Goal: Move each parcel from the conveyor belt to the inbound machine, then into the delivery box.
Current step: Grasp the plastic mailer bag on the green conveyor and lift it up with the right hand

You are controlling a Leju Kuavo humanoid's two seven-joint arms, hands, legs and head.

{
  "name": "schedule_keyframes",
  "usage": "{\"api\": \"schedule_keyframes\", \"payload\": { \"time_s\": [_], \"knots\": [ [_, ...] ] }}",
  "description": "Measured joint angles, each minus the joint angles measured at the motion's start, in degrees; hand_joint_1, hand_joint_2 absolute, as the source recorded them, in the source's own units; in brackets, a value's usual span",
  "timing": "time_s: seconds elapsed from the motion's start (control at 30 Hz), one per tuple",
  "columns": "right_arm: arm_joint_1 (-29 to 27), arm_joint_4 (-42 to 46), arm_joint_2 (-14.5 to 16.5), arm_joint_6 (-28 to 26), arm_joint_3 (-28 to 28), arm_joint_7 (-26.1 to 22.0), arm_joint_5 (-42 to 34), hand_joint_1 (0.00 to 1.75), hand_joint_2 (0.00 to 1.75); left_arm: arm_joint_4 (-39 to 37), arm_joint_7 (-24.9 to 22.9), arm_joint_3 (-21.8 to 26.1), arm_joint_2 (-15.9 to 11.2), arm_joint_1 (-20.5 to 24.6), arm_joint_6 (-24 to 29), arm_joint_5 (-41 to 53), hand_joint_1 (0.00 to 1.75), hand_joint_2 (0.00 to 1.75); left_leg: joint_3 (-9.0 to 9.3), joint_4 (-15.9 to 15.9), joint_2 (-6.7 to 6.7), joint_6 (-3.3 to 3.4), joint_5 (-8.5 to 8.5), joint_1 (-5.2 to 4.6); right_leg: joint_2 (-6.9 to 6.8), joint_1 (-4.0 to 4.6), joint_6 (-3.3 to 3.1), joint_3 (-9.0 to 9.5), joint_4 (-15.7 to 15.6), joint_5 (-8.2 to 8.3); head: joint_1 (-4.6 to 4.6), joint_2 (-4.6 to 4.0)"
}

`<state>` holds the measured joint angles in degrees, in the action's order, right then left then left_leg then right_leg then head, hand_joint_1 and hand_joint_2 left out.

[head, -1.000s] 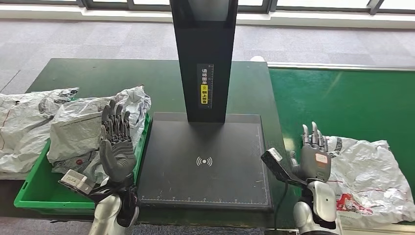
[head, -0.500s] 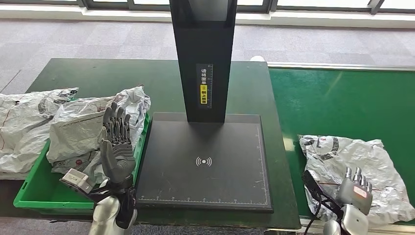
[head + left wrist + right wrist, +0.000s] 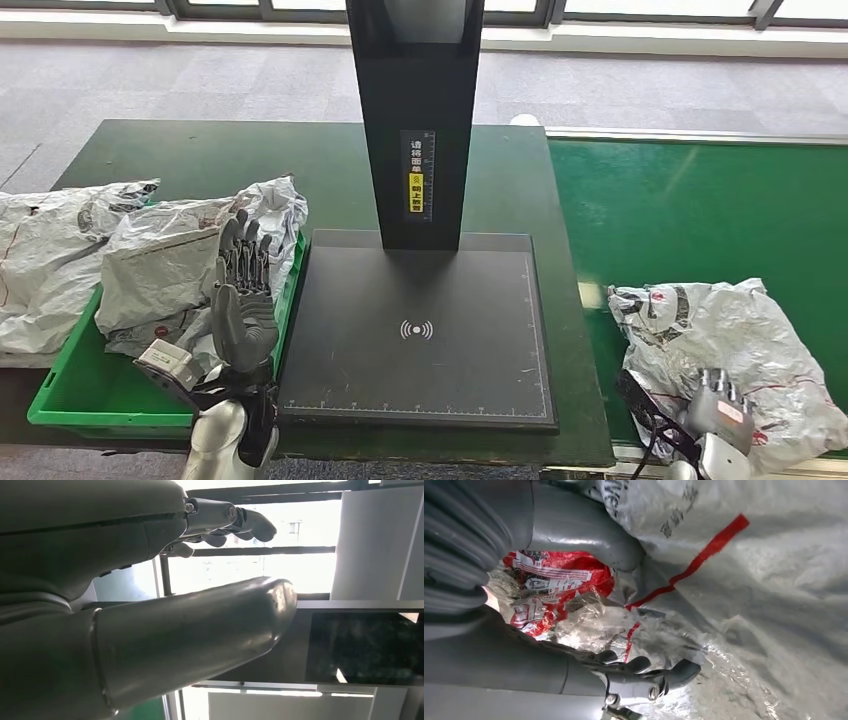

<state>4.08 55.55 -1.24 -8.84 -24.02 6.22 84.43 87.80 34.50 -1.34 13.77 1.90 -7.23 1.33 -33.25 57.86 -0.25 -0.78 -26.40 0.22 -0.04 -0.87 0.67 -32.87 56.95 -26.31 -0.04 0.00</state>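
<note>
On conveyor belt [image 3: 700, 200] | parcel [image 3: 720, 340] long axis diagonal | right hand [image 3: 720, 412] fingers pressing it, grip unclear | left hand [image 3: 242, 300] spread

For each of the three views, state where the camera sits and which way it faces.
Head view: high on the body, looking down at the inbound machine, both hands showing.
Left wrist view: behind the left hand, facing windows.
Right wrist view: behind the right hand, against the parcel.
Shared: head and right wrist views both show that parcel.
</note>
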Motion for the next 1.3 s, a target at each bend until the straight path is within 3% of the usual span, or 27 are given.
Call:
{"api": "schedule_keyframes", "payload": {
  "time_s": [0.23,0.6,0.73,0.9,1.03,1.17,1.3],
  "knots": [
    [1.8,-5.5,0.6,0.7,0.4,-6.1,1.1,1.75,1.75,-1.5,-0.3,0.0,0.0,1.1,0.0,0.6,0.0,0.0,0.39,0.0,0.33,0.03,-0.1,0.13,0.24,0.1,0.03,0.35,-0.2,0.03,0.0,0.0],
    [5.1,-8.9,0.8,-5.0,4.5,-5.5,1.6,1.75,1.75,-2.5,0.2,0.3,-0.3,0.3,0.1,0.6,0.0,0.0,0.54,0.0,0.78,-0.03,-0.09,0.14,0.63,0.25,0.03,0.47,-0.2,0.25,0.0,0.0],
    [4.3,-6.5,1.7,-9.5,5.7,-4.3,1.8,1.75,1.75,-2.5,0.4,0.3,-0.3,0.0,0.1,0.6,0.0,0.0,0.51,0.0,0.74,-0.14,-0.06,0.15,0.59,0.3,-0.01,0.39,-0.1,0.24,0.0,0.0],
    [0.9,4.1,4.7,-13.3,6.6,-6.2,1.0,1.75,1.75,-1.7,0.6,0.4,-0.1,-1.2,0.1,0.9,0.0,0.0,0.3,0.0,0.49,-0.19,-0.01,0.16,0.32,0.24,-0.14,0.19,0.0,0.15,0.0,0.0],
    [-0.4,10.1,6.1,-15.4,6.7,-7.9,-0.8,1.75,1.75,-1.1,0.6,0.5,0.0,-1.8,0.1,1.0,0.0,1.75,0.23,0.0,0.4,-0.18,-0.02,0.19,0.29,0.2,-0.18,0.15,0.0,0.11,0.0,0.0],
    [-3.3,18.2,7.6,-23.2,6.7,-14.2,-9.7,1.75,1.75,-1.0,1.0,0.6,0.2,-2.0,0.1,1.1,0.0,1.75,0.16,0.0,0.31,-0.16,-0.04,0.16,0.23,0.16,-0.15,0.1,0.0,0.07,0.0,0.0],
    [-6.0,25.8,8.7,-25.4,6.7,-18.2,-15.5,1.75,1.75,-1.0,1.2,0.7,0.3,-1.9,0.1,1.1,0.0,1.75,0.13,0.0,0.25,-0.15,-0.06,0.16,0.18,0.15,-0.12,0.1,0.0,0.03,0.0,0.0]
  ]
}}
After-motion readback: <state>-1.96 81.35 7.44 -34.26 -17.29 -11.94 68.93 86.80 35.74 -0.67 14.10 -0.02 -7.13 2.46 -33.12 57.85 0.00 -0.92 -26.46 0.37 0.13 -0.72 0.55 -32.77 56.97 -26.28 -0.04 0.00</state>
